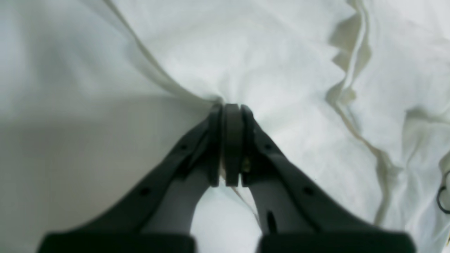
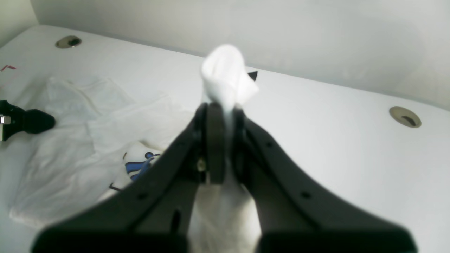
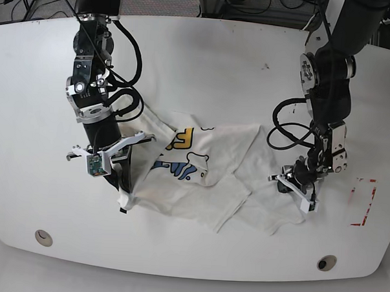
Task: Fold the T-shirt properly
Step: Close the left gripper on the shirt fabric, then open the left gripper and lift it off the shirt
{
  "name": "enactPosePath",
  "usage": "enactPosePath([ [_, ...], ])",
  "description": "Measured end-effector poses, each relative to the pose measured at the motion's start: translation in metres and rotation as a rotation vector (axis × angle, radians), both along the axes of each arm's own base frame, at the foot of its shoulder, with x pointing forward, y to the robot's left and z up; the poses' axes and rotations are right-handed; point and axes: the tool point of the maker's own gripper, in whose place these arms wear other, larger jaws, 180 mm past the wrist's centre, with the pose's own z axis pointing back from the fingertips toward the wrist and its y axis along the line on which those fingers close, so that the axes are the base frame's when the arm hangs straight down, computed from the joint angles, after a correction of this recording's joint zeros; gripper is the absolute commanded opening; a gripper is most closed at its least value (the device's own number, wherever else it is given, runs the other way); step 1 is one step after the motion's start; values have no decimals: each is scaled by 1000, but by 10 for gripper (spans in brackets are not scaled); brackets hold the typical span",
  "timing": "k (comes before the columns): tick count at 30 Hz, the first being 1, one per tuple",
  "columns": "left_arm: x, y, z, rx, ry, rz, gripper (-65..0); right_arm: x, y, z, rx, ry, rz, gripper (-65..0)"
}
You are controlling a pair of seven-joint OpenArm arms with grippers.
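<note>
The T-shirt [image 3: 200, 178] lies crumpled and partly turned over in the middle of the white tabletop [image 3: 205, 69], so the folding is only at its beginning, and no clean fold is made yet. The left fingers [image 1: 232, 112] are pressed together on the white cloth at about 3 o'clock of the shirt, and the right fingers [image 2: 221, 105] pinch a lifted bunch of it at about 9 o'clock. The tabletop has round cable holes near its edges and red marks at 3 o'clock, with cables behind it at 12 o'clock
</note>
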Motion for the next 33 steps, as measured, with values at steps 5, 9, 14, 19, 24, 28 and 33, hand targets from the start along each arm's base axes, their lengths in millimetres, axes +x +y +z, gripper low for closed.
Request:
enactPosePath([
  [5,-1,1,3,22,-8,-11,-493,1,0,1,0,-4,0,-644],
  [9,1,5,12,51,-40,-11,-501,1,0,2,-1,-5,2,-646],
  [14,2,12,24,75,-85,-2,-611,3,-1,5,-2,-14,-1,-646],
  [19,0,20,38,114,-133,4,-650,5,-2,9,-3,-25,-3,-649],
  [24,-3,30,63,151,-214,20,-650,8,-3,12,-6,-31,-4,-650],
  [28,-4,39,85,189,-267,31,-650,9,-4,14,-7,-34,-8,-649],
  [33,-3,46,115,239,-318,36,-650,11,-4,17,-7,-39,-7,-648],
])
